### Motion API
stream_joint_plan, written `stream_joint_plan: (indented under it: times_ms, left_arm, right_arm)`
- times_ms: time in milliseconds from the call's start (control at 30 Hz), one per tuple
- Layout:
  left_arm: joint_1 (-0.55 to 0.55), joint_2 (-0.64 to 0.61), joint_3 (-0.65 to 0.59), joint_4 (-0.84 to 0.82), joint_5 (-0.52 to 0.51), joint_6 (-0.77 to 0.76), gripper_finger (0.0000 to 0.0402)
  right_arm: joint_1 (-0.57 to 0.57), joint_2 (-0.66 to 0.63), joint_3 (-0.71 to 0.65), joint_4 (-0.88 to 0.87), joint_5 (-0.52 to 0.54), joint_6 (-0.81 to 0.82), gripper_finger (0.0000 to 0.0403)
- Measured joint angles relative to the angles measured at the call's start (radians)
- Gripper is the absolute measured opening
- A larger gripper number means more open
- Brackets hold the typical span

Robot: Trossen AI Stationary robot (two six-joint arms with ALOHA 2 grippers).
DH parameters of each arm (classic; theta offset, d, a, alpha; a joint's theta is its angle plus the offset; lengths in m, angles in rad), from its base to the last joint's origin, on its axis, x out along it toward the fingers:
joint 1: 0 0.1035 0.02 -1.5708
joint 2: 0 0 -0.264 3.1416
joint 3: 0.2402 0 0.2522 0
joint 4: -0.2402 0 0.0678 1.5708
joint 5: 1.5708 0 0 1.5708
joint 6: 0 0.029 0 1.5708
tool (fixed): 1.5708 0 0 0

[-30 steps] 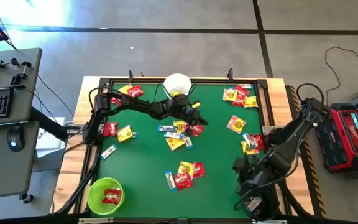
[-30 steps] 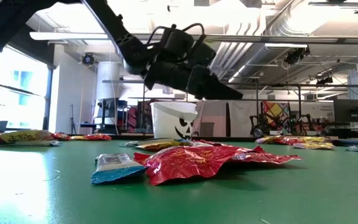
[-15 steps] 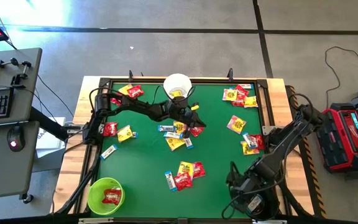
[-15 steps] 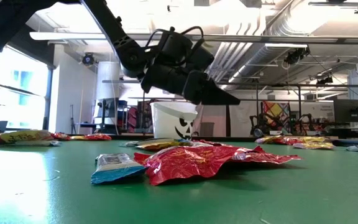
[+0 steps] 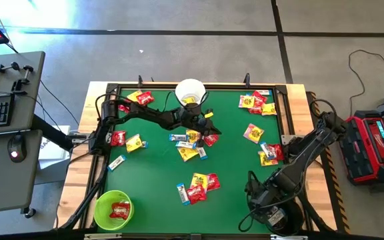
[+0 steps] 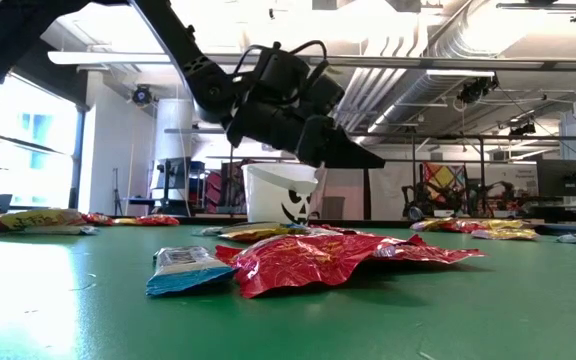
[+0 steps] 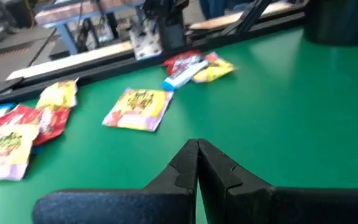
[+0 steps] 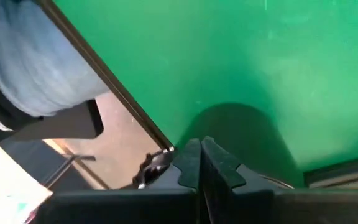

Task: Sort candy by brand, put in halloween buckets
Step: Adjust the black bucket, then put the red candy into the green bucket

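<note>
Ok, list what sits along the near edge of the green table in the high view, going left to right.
Lime green round plastic bucket holding a red packet → small cluster of red, yellow and white-and-blue wrapped candy → right gripper, shut, at the near right corner.

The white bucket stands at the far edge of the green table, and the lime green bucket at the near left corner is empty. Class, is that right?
Not quite. The white bucket does stand at the far edge, but the lime green bucket is not empty: the high view shows a red candy packet in it.
</note>
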Motion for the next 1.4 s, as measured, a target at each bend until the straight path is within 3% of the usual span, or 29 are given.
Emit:
stream_joint_plan:
  times_ms: [233, 567, 767, 1100, 1400]
  left_arm:
    - [0.0, -0.106, 0.001, -0.125, -0.012, 0.053, 0.0]
    - [0.0, -0.149, 0.001, -0.186, 0.047, 0.063, 0.0]
    - [0.001, -0.149, -0.01, -0.173, 0.052, 0.061, 0.0]
    - [0.04, -0.148, -0.194, 0.013, 0.048, -0.008, 0.0]
    - [0.016, -0.23, -0.215, -0.144, -0.002, 0.076, 0.0]
  right_arm:
    - [-0.024, -0.002, 0.073, -0.154, 0.178, -0.141, 0.0]
    - [-0.189, -0.006, -0.07, -0.002, 0.265, -0.476, 0.0]
    - [-0.305, -0.073, -0.21, 0.247, 0.368, -0.683, 0.0]
    - [-0.514, -0.2, -0.491, 0.687, 0.448, -0.956, 0.0]
    - [-0.705, -0.228, -0.747, 1.223, 0.422, -1.171, 0.0]
